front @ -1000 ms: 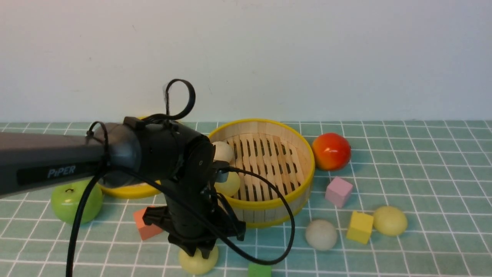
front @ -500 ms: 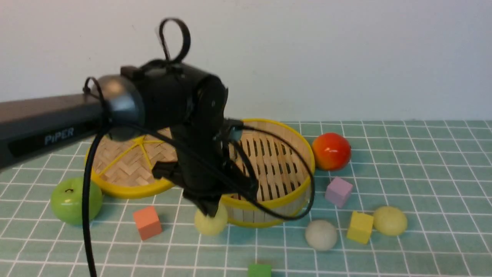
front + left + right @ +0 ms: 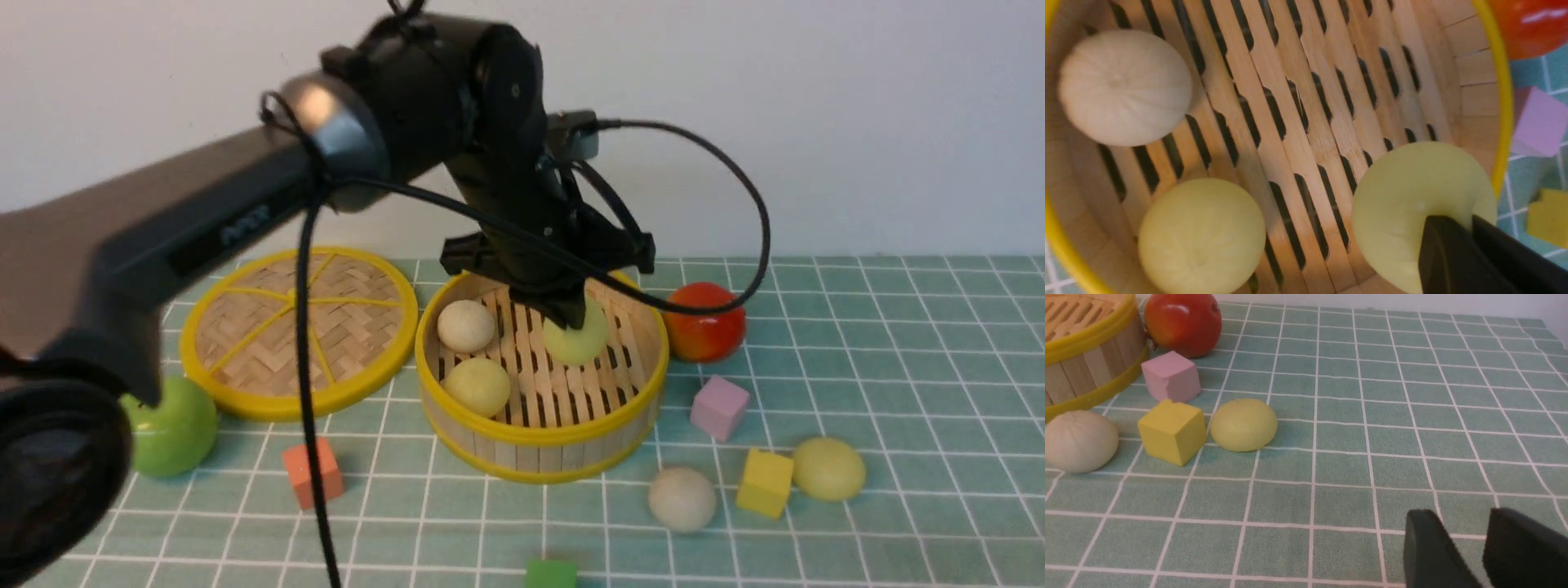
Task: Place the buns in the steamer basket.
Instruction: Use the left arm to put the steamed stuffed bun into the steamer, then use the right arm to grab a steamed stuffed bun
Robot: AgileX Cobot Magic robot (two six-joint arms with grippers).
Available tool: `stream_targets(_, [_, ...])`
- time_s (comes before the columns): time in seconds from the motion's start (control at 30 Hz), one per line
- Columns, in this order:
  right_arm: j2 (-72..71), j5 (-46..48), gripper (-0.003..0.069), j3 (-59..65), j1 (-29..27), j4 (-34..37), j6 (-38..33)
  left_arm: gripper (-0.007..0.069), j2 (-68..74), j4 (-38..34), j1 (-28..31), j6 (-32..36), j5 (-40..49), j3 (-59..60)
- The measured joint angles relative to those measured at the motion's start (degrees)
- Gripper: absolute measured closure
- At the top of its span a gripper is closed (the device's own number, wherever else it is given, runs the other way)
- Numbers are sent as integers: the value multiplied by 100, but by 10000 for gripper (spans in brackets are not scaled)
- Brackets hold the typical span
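My left gripper is shut on a pale yellow-green bun, pinching its top over the far right of the steamer basket. I cannot tell whether this bun touches the slatted floor. Inside the basket lie an off-white bun and another yellow-green bun. On the cloth to the basket's front right sit an off-white bun and a yellow-green bun. My right gripper hovers open low over the cloth, with nothing between its fingers, to the right of that yellow-green bun.
The flat woven lid lies left of the basket, with a green apple in front of it. A red apple touches the basket's right side. Pink, yellow, orange and green cubes are scattered in front.
My left gripper closed on the yellow-green bun near the table's front, lifted it and carried it back and to the right, over the basket. The right gripper has not moved.
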Motion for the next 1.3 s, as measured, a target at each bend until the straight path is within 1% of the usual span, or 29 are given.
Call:
stream_targets(0.13, [0, 0, 421, 0, 0, 0, 0, 610, 457, 38, 0, -192, -17, -31])
stream_targets(0.23, [0, 0, 421, 0, 0, 0, 0, 570, 651, 82, 0, -428, 23, -37])
stream_targets(0.4, [0, 0, 421, 0, 0, 0, 0, 438, 495, 89, 0, -502, 219, -63])
stream_targets(0.47, [0, 0, 421, 0, 0, 0, 0, 372, 306, 189, 0, -488, 470, -63])
stream_targets(0.5, [0, 0, 421, 0, 0, 0, 0, 316, 75, 315, 0, -399, 706, -63])
stream_targets(0.53, [0, 0, 421, 0, 0, 0, 0, 316, 36, 338, 0, -385, 741, -63])
stream_targets(0.57, [0, 0, 421, 0, 0, 0, 0, 273, -330, 530, 0, -258, 1014, -56])
stream_targets(0.6, [0, 0, 421, 0, 0, 6, 0, 258, -551, 633, 0, -210, 1102, -56])
stream_targets(0.7, [0, 0, 421, 0, 0, 6, 0, 237, -1471, 976, 0, -96, 1213, -1])
stream_targets(0.83, [0, 0, 421, 0, 0, 6, 2, 263, -3058, 1189, 0, -68, 1269, 443])
stream_targets(0.97, [0, 0, 421, 0, 0, 6, 2, 349, -4801, 1264, 0, -20, 1282, 1385])
stream_targets(1.03, [0, 0, 421, 0, 0, 1, 2, 411, -5840, 1368, 0, -9, 1211, 2369])
stream_targets(1.1, [0, 0, 421, 0, 0, 1, 2, 461, -6686, 1486, 0, -124, 954, 3140])
stream_targets(1.2, [0, 0, 421, 0, 0, 1, 2, 542, -7896, 1631, 0, -585, 416, 4587])
stream_targets(1.23, [0, 0, 421, 0, 0, 1, 2, 573, -8190, 1645, 0, -725, 288, 4942])
stream_targets(1.27, [0, 0, 421, 0, 0, 1, 2, 587, -8324, 1645, 0, -791, 233, 5118])
stream_targets(1.3, [0, 0, 421, 0, 0, 1, 2, 635, -8826, 1645, 0, -1028, 2, 5838])
